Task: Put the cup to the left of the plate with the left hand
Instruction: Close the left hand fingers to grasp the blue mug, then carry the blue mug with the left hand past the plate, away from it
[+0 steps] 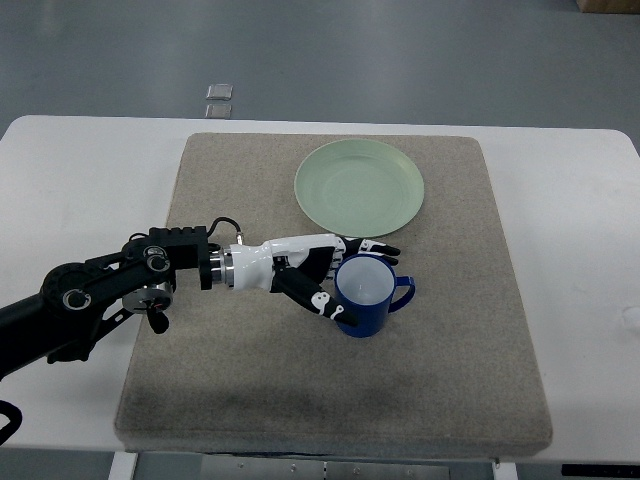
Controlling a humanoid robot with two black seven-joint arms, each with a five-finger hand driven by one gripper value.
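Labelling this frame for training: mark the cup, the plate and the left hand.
cup [368, 296]: top view, on the blue outer wall below the rim.
plate [359, 186]: top view, on the middle of its pale green face.
left hand [318, 270]: top view, on the palm beside the cup.

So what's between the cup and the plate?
Only the left hand's fingertips and bare mat, seen from the top view, separate cup and plate.

A white table [60, 170] with a beige mat [440, 340] stands on grey floor [400, 60].
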